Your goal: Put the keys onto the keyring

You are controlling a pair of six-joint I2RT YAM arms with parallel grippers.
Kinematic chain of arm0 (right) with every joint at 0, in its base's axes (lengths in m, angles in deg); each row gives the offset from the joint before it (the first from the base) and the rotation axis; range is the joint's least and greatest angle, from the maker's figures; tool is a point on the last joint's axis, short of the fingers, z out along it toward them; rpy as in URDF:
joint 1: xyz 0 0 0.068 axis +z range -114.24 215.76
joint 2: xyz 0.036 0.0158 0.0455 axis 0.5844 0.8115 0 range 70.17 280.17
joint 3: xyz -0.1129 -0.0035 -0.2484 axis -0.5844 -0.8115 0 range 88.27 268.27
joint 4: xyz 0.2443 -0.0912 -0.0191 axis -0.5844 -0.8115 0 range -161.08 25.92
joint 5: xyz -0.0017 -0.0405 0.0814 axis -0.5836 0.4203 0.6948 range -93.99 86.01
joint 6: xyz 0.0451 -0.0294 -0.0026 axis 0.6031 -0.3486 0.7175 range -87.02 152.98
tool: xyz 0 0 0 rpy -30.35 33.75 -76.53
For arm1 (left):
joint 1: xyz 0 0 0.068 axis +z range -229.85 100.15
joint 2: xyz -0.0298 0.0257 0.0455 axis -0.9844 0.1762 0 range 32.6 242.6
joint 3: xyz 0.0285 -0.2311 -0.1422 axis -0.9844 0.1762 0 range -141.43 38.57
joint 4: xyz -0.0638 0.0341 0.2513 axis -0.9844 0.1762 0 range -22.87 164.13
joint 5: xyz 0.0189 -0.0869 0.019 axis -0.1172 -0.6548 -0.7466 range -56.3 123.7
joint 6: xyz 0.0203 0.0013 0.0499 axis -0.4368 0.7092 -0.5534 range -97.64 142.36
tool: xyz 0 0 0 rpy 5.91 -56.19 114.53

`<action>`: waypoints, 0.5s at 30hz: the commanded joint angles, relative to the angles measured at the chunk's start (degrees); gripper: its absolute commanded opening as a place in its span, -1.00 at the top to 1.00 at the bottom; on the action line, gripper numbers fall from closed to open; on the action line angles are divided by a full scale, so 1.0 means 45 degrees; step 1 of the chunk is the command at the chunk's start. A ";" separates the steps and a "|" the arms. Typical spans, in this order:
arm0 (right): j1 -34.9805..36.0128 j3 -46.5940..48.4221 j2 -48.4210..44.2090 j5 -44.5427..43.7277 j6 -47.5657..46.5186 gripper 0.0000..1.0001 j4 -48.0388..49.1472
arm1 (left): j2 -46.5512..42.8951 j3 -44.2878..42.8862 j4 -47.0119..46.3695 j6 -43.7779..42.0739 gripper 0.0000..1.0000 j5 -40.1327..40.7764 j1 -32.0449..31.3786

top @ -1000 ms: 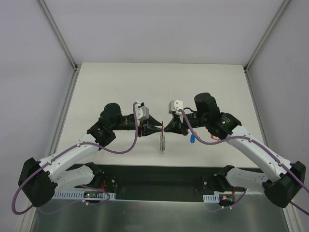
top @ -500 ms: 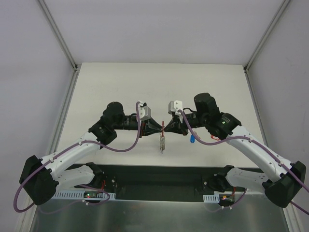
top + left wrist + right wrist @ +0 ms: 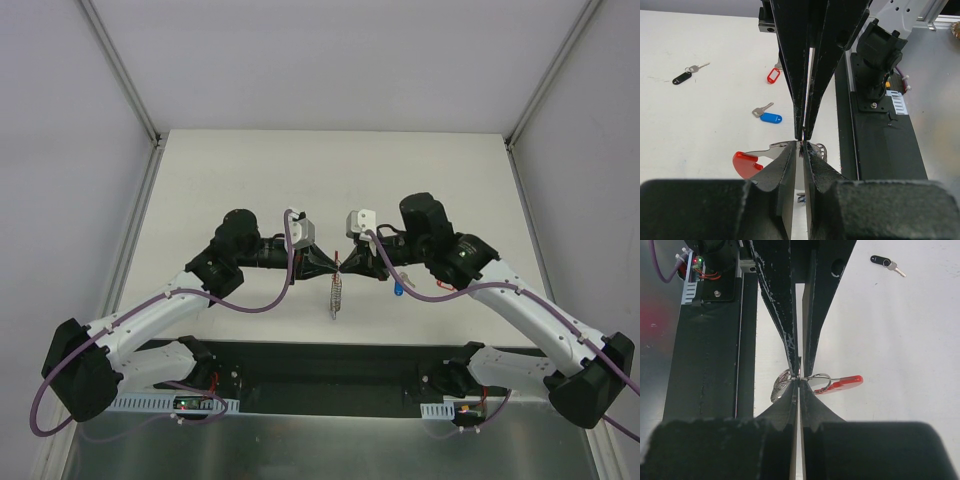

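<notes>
Keyring is held off the table where left gripper and right gripper meet tip to tip. Both have their jaws nearly closed, pinching its silver ring, with the red band just beside the fingertips. Blue key lies near the right gripper; black key and red-tagged key lie farther off.

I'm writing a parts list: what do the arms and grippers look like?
The left arm and right arm have white links, black joints and a loose purple cable each. A pale grey camera block sits at each wrist. The left gripper and right gripper are black, with long tapering fingers scuffed whitish.
</notes>
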 commanded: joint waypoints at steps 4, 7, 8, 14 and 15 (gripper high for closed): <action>0.0189 0.0858 0.0125 0.0076 -0.0372 0.98 0.0036 | 0.0021 -0.0558 -0.0334 -0.0041 0.92 -0.0431 -0.0162; 0.0228 0.0858 0.0145 0.0056 -0.0392 0.98 0.0016 | 0.0001 -0.0577 -0.0334 -0.0041 0.95 -0.0412 -0.0162; 0.0228 0.0877 0.0145 0.0037 -0.0373 0.98 0.0016 | -0.0018 -0.0578 -0.0334 -0.0060 0.95 -0.0450 -0.0182; 0.0287 0.1034 0.0301 -0.0080 -0.0470 0.97 -0.0296 | 0.0079 -0.0714 -0.0100 -0.0119 0.95 -0.0626 -0.0163; 0.0306 0.1072 0.0321 -0.0100 -0.0490 0.98 -0.0335 | 0.0157 -0.0734 -0.0061 -0.0100 0.95 -0.0704 -0.0162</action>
